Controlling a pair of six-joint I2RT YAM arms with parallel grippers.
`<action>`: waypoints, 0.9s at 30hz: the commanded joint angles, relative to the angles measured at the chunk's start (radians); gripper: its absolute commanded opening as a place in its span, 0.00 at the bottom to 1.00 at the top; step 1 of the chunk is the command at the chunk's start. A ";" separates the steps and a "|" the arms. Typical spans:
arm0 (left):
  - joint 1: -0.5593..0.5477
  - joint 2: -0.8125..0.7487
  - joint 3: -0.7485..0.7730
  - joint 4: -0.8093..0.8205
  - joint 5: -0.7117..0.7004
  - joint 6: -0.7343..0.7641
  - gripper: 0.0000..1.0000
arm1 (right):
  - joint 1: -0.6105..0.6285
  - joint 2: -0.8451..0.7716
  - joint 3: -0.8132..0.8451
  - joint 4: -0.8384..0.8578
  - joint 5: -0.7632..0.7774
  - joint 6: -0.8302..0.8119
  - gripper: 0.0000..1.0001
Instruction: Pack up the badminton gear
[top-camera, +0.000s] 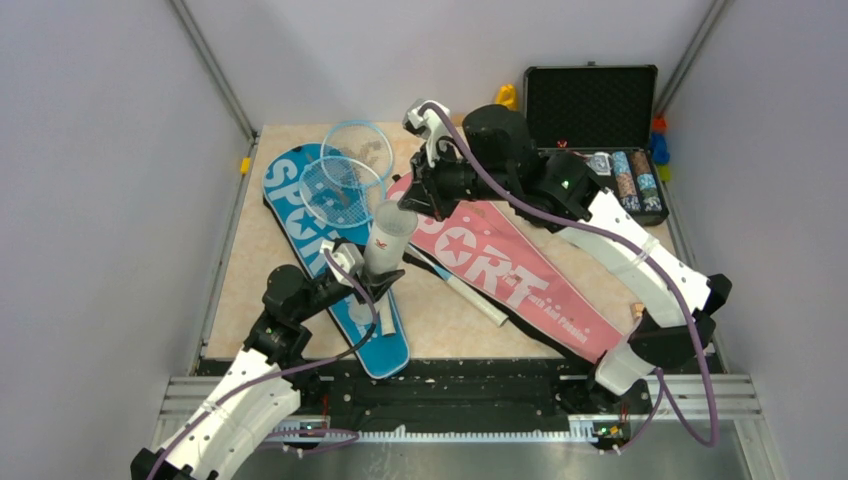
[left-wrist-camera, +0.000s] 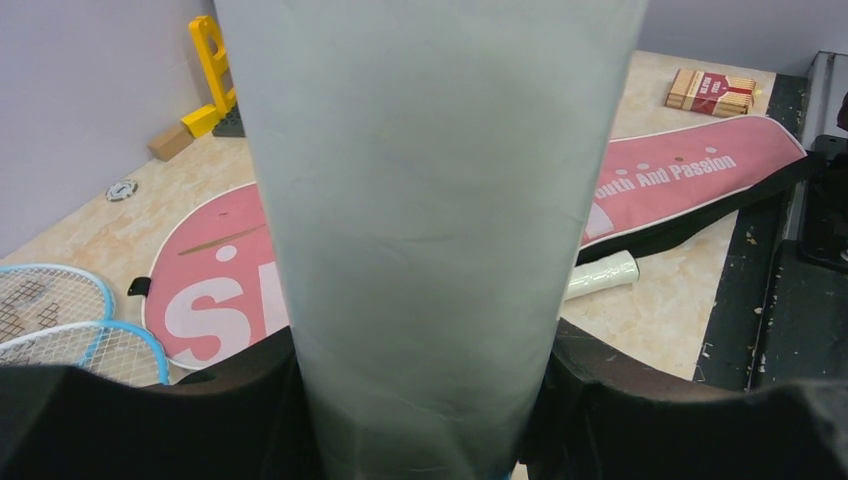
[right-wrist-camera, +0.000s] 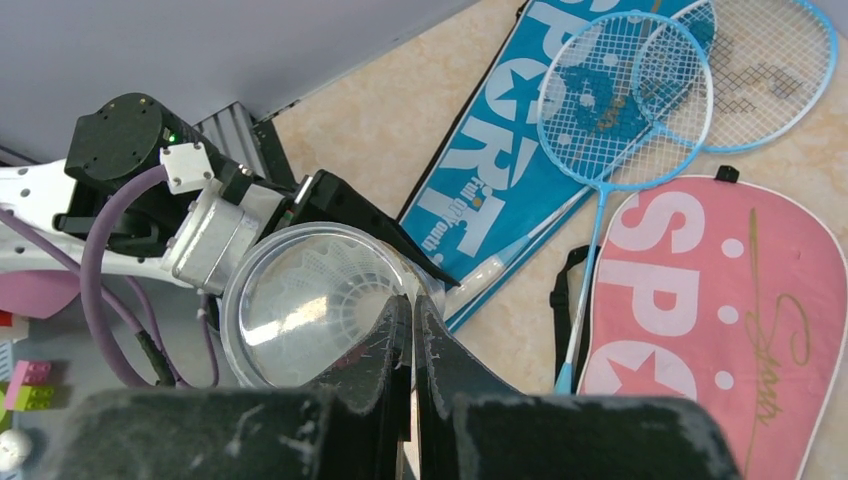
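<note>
The left hand (top-camera: 377, 285) is gripping the white tube (top-camera: 388, 232) upright over the blue cover (top-camera: 285, 190), while the right hand (right-wrist-camera: 412, 325) is pinching the clear lid at its mouth.

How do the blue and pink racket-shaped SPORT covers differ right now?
Load: the blue racket-shaped SPORT cover has light-blue racket heads overlapping its wide end; the pink racket-shaped SPORT cover carries no racket head.
Pose: the blue cover's narrow end points to the near edge, the pink cover's to the near right.
Shared: flat on the table, white SPORT lettering.
</note>
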 joint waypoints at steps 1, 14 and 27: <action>0.001 -0.020 0.015 0.009 0.014 -0.006 0.46 | 0.013 -0.011 0.016 -0.033 0.167 -0.087 0.00; 0.000 -0.024 0.013 0.004 0.036 0.002 0.52 | 0.046 0.001 0.039 -0.031 0.323 -0.141 0.00; 0.000 -0.021 0.012 0.010 0.028 -0.002 0.52 | 0.064 0.024 0.061 -0.076 0.242 -0.182 0.00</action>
